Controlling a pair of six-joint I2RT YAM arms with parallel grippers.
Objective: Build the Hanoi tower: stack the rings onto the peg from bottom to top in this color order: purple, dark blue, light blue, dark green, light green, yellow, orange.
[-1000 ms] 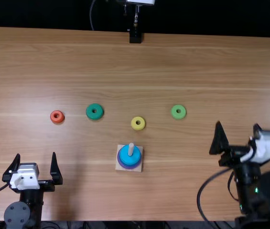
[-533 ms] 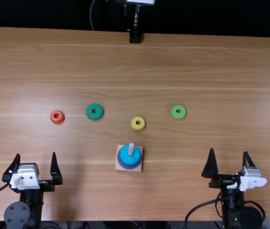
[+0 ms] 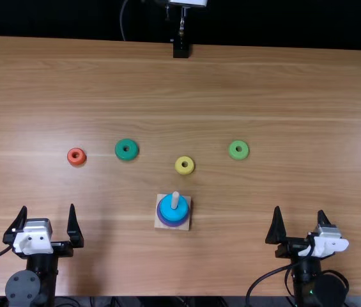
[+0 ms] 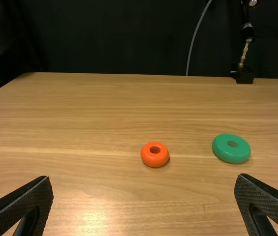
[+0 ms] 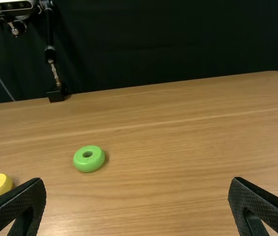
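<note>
Notably, the two greens could be confused: similar colour might bring the light green ring [image 3: 232, 154] to the peg [image 3: 175, 200] before the dark green ring [image 3: 121, 154], which appears to be next. An off-centre grasp could also leave the ring tilted on the peg tip. Left pincer [image 3: 48, 207]: fingers apart, empty; the dark green ring lies on the surface [image 3: 231, 96], far and to its right, well apart. Right pincer [image 3: 299, 210]: likewise spread and empty, the light green ring far and to its left.

Both grippers [image 3: 46, 220] [image 3: 300, 227] wide openLeft gripper [image 3: 48, 206] spread; right gripper [image 3: 299, 210] likewise
</note>
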